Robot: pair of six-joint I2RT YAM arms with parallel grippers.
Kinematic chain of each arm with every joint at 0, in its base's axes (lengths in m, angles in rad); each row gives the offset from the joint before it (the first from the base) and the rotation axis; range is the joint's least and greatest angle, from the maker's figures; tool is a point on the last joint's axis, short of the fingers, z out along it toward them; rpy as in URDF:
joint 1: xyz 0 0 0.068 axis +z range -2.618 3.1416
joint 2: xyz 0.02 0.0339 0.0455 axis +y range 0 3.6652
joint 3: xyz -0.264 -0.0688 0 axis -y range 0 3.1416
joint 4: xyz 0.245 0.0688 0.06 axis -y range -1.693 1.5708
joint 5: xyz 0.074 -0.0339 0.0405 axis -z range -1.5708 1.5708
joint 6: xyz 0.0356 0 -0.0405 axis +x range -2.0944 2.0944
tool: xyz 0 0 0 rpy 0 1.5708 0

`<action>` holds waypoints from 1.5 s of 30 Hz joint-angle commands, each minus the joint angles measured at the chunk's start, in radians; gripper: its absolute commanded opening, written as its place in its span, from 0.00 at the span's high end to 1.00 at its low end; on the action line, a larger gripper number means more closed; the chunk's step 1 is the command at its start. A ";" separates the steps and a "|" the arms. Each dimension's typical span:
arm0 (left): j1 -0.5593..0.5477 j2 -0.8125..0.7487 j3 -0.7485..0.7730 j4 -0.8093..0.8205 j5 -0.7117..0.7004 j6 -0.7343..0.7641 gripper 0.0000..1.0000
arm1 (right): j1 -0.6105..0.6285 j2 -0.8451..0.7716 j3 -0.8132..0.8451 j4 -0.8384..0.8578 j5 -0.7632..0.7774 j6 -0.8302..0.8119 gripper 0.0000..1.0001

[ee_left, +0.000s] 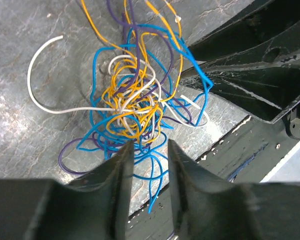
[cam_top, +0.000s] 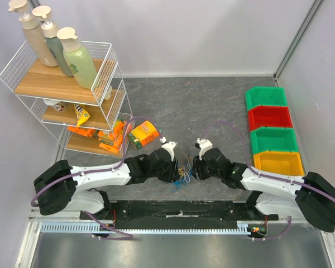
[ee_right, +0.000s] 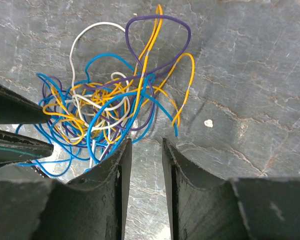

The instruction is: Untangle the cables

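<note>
A tangle of thin blue, yellow, purple and white cables (cam_top: 183, 171) lies on the grey table between my two grippers. In the left wrist view the knot (ee_left: 135, 105) sits just beyond my left gripper (ee_left: 149, 144), whose jaws are open with loose blue loops between them, not gripped. A white strand (ee_left: 37, 85) arcs out to the left. In the right wrist view the tangle (ee_right: 105, 112) lies up and left of my right gripper (ee_right: 146, 141), which is open and empty over bare table. In the top view the left gripper (cam_top: 174, 169) and right gripper (cam_top: 194, 167) flank the bundle.
A white wire shelf rack (cam_top: 67, 89) with bottles and snack packs stands at the back left. An orange box (cam_top: 143, 134) lies near it. Green, red, green and yellow bins (cam_top: 272, 131) line the right side. The black base rail (cam_top: 178, 209) runs along the near edge.
</note>
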 commanded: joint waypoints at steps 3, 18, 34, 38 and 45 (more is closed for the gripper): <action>-0.005 0.000 0.017 0.012 -0.038 -0.023 0.31 | -0.001 -0.048 -0.033 0.079 -0.025 0.024 0.63; 0.022 0.162 0.168 -0.045 -0.132 0.066 0.19 | -0.001 -0.245 -0.034 -0.127 -0.011 0.019 0.59; 0.019 0.195 0.165 -0.071 -0.185 0.036 0.67 | -0.001 -0.165 -0.050 -0.013 0.053 0.024 0.94; 0.021 0.088 0.156 -0.186 -0.335 -0.016 0.94 | -0.001 -0.241 -0.001 -0.191 0.304 0.096 1.00; 0.022 -0.446 0.005 -0.304 -0.548 -0.077 0.96 | -0.002 -0.571 0.059 -0.476 0.719 0.214 1.00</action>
